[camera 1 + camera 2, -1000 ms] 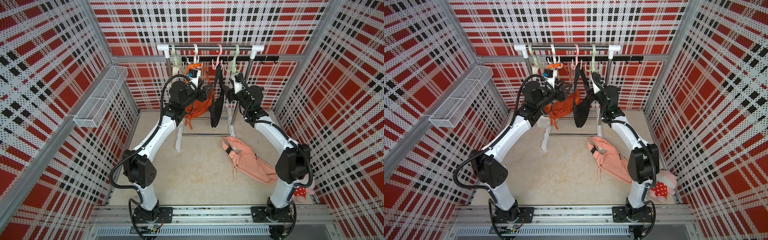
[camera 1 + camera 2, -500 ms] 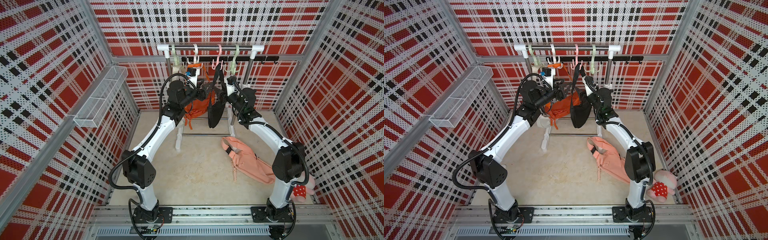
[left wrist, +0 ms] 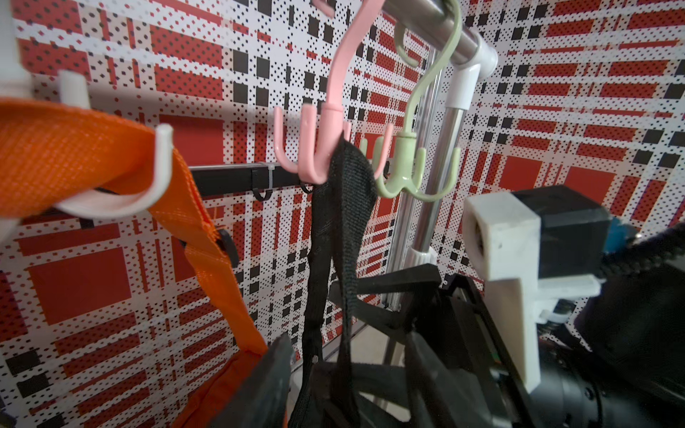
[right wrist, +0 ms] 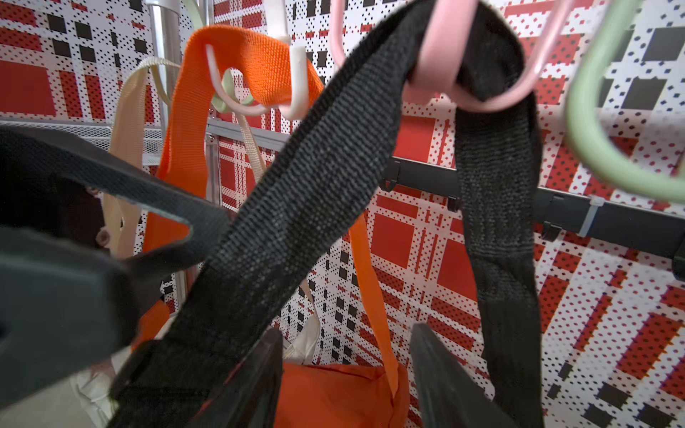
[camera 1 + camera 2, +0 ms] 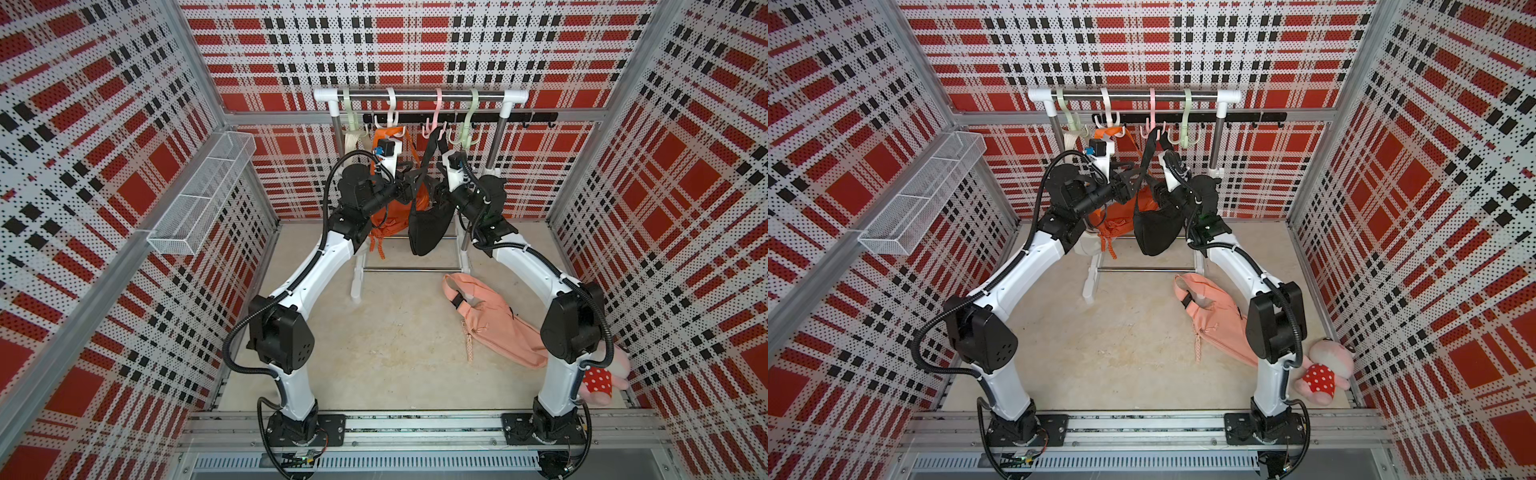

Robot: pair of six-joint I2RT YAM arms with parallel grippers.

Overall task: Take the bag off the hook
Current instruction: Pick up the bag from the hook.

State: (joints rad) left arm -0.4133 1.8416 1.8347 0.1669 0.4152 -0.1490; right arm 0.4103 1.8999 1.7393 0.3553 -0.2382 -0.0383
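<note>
The black fabric bag (image 5: 428, 226) hangs by its woven strap (image 3: 341, 207) from the pink plastic hook (image 3: 326, 122). Below the hook the left claw (image 3: 346, 370) straddles the strap, apart; the right claw (image 4: 344, 355) gapes too. Clamp firmly, then lift the strap over the hook's tip.

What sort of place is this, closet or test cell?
Likely a lab test cell: plaid perforated wall panels on aluminium framing, two robot arms bolted to a base rail, a small garment rack with bags on plastic hooks.
</note>
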